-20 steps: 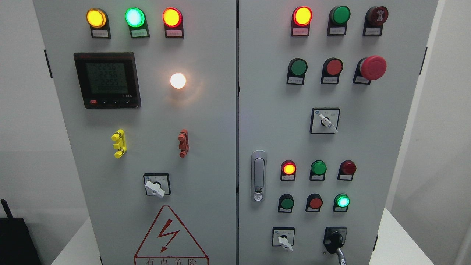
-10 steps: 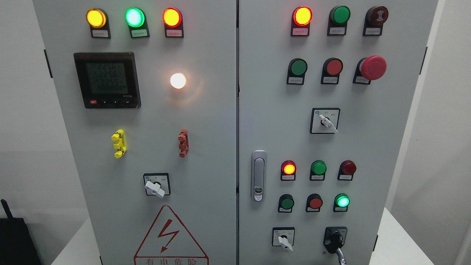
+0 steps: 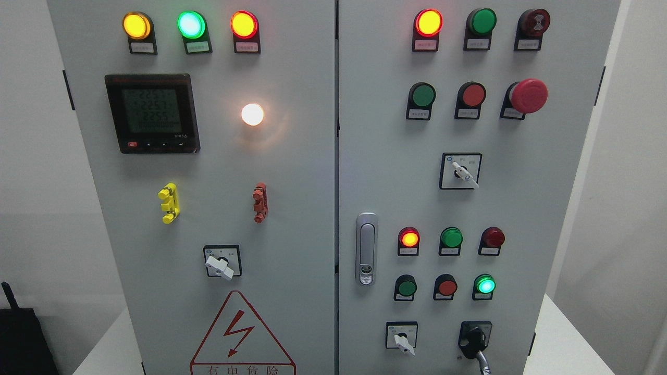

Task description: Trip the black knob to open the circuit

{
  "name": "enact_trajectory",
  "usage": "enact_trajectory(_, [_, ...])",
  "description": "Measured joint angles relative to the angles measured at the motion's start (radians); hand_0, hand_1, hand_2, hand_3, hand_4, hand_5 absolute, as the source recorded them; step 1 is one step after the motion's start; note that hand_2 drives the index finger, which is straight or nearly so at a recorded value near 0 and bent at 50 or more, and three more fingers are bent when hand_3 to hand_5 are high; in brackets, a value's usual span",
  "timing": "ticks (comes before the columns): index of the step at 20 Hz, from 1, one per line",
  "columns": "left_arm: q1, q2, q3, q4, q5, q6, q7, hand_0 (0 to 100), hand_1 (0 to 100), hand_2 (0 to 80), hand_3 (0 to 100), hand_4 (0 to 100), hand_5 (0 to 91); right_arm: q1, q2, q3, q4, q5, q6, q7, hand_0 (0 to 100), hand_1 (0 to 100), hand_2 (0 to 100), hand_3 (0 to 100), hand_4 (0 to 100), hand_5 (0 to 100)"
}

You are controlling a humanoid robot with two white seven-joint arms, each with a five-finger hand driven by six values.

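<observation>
The black knob (image 3: 474, 338) sits on a black square plate at the lower right of the right cabinet door, its grey-tipped handle pointing down and to the right toward the picture's bottom edge. Neither of my hands nor any arm shows in the head view. Just left of the black knob is a white selector switch (image 3: 402, 339), also turned down-right.
The grey cabinet (image 3: 333, 156) fills the view, with lit indicator lamps, push buttons, a red mushroom stop button (image 3: 529, 95), a digital meter (image 3: 152, 112), a door latch (image 3: 366, 248) and two more white selectors (image 3: 460, 173) (image 3: 219, 265). A white tabletop (image 3: 563, 338) shows at the lower right.
Only the meter's digits flicker; nothing else has moved.
</observation>
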Motion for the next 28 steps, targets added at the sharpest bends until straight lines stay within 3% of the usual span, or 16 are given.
enact_trajectory(28, [0.0, 0.0, 0.0, 0.0, 0.0, 0.0, 0.0, 12, 39, 0.0, 0, 0, 0.0, 0.001, -0.022, -0.007, 0.007, -0.02, -0.002, 0.0, 100, 90, 0, 100, 90, 83])
